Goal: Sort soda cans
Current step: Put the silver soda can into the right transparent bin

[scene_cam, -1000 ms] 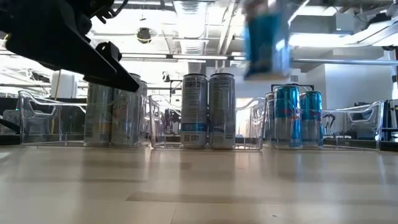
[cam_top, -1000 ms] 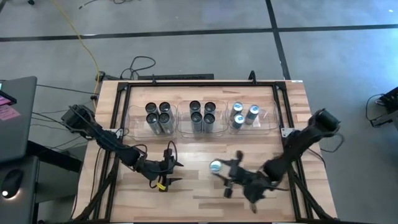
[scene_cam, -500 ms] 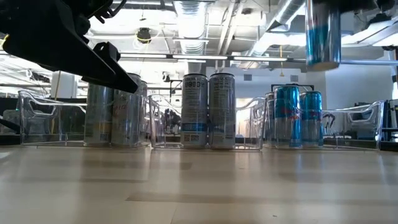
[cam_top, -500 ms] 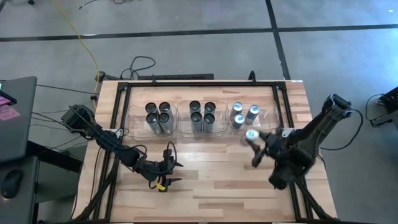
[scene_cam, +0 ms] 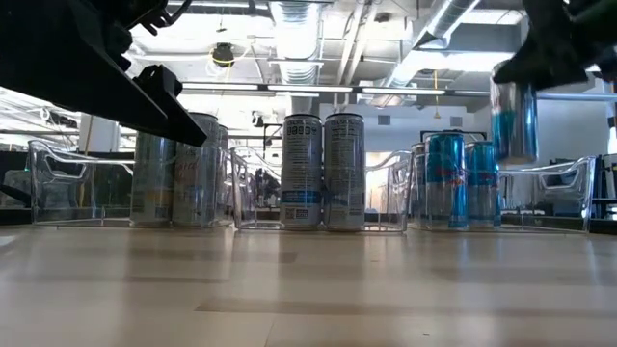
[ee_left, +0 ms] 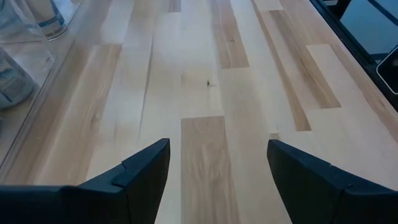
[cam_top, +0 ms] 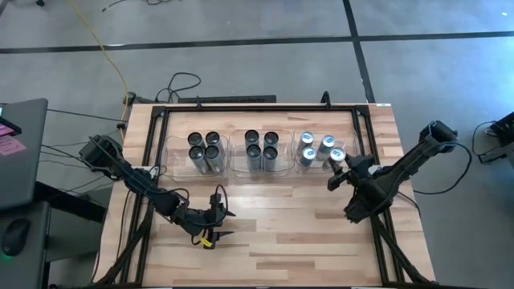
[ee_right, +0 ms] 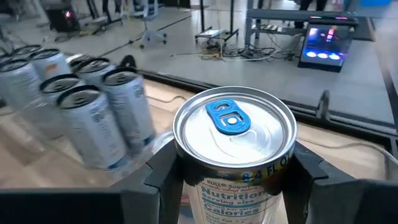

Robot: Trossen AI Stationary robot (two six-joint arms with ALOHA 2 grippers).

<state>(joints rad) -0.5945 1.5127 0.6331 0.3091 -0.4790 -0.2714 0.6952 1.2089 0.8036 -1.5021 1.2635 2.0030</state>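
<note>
Moved: right gripper [cam_top: 336,163] carries blue-topped silvery soda can [cam_top: 337,154] from mid-table to clear plastic right bin [cam_top: 354,143].
Fingers: right clamps can; left gripper [cam_top: 215,221] spread, empty.
Left: lowering it in.

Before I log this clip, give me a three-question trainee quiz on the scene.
1. True or false: the right claw grips a blue-tabbed can.
2. Which bin is that can above: A left bin, B middle bin, C right bin?
3. How many cans already stand in the right bin, and what does the left claw hold?

Key: 1 true. 2 C. 3 three; nothing, it hangs open over bare table.
</note>
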